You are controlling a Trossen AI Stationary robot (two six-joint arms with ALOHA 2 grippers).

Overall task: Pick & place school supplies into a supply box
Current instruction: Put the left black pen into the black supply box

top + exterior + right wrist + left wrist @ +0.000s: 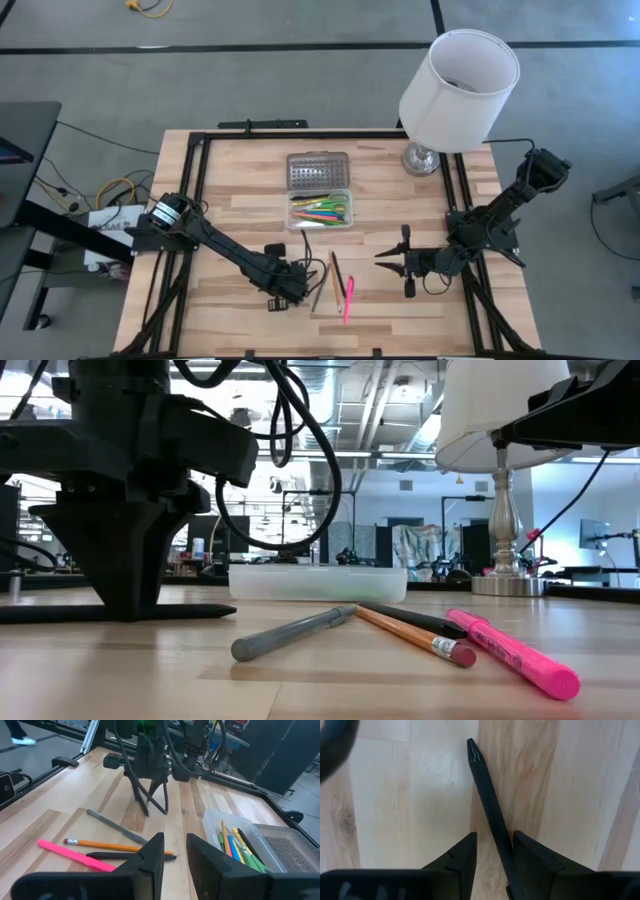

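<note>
While its fingers straddle a black pen (pixel 487 802) on the table, the left gripper (pixel 494 851) stands parted. Beside lie a grey pen (pixel 292 632), pencil (pixel 415 636) and pink highlighter (pixel 515 653); the supply box (pixel 318 190) sits beyond. The right gripper (pixel 174 851) hovers parted, empty.

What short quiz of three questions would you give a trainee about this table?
1. True or false: the supply box has its lid shut.
2. Fill in: the black pen lies between the open fingers of the ____ arm's tool.
3. What colour is the highlighter lying loose on the table? A blue, B pink, C green.
Key: 1 false, it is open; 2 left; 3 B.
</note>
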